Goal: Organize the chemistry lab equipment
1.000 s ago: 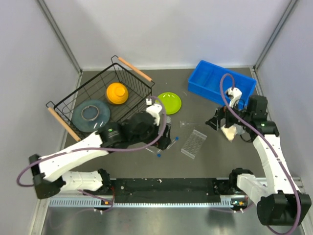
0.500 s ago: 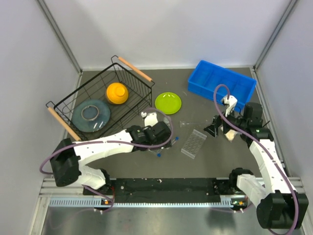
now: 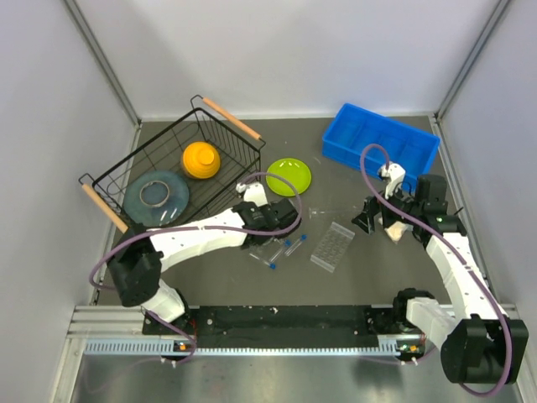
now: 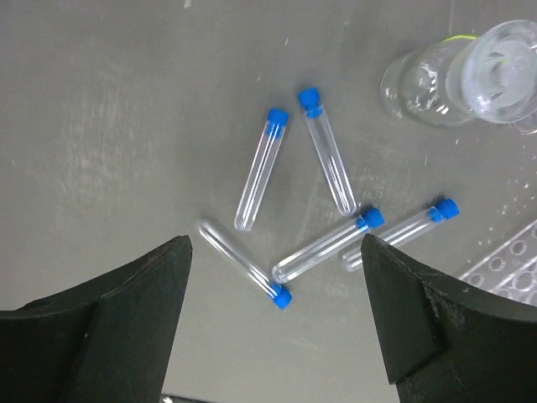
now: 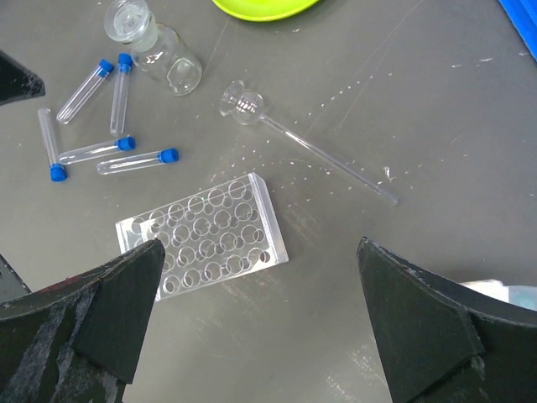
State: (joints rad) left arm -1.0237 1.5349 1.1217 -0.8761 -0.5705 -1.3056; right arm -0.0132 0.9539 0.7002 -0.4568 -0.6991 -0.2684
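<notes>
Hovering over table (image 4: 101,126), left gripper (image 4: 275,252) spread wide, empty; five blue-capped tubes (image 4: 323,246) lie scattered below, between its fingers, not touched. Right gripper (image 5: 260,248) likewise spread, empty, above grid rack (image 5: 205,235); tubes near rack.

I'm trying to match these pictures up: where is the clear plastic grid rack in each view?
Top external: grid rack just right of centre.
Left wrist: only the rack's corner, at the lower right edge.
Right wrist: lower left of centre.
Shared landmark: the scattered blue-capped tubes beside it.
</notes>
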